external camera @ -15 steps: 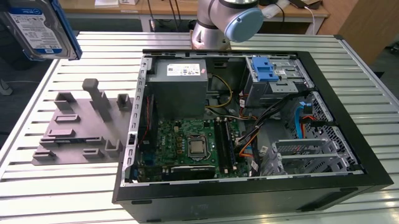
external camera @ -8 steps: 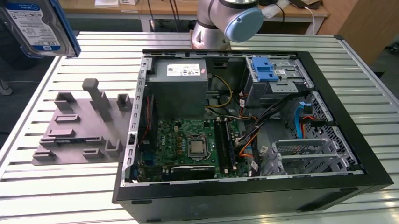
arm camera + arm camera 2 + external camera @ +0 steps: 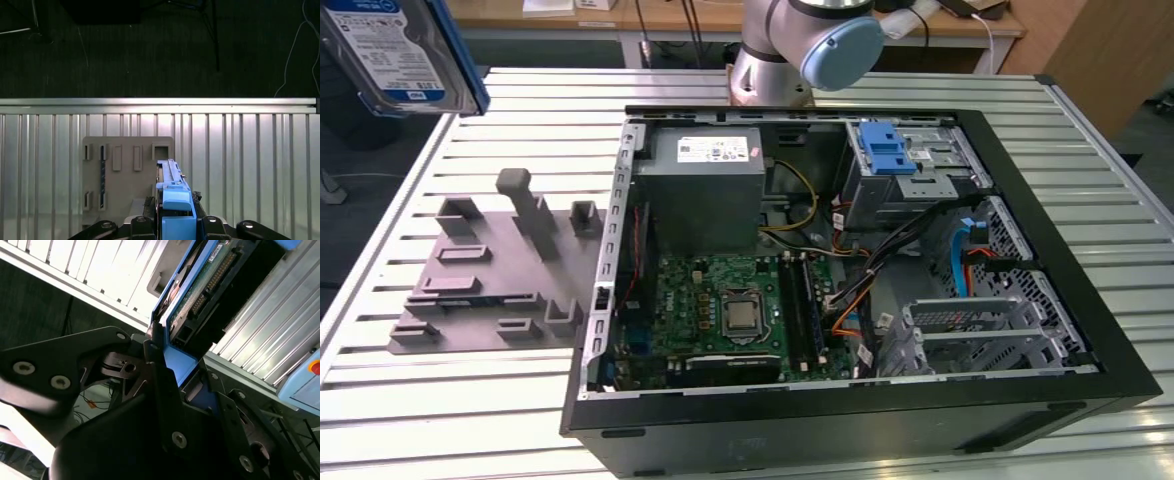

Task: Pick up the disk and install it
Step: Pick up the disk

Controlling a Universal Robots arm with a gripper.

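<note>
The gripper (image 3: 174,205) is pinching the disk (image 3: 394,45), likely rigid, dense and shock-sensitive, by the stiff blue frame along its edges, holding it aloft above the fixture (image 3: 480,285).

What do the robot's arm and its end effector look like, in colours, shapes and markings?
In the exterior view, the arm is a smooth silver-grey metal tube with a rounded light blue joint cap. The end effector is matt black in both wrist views, built of flat angular links fastened with small silver screws. I see no markings on it.
</note>
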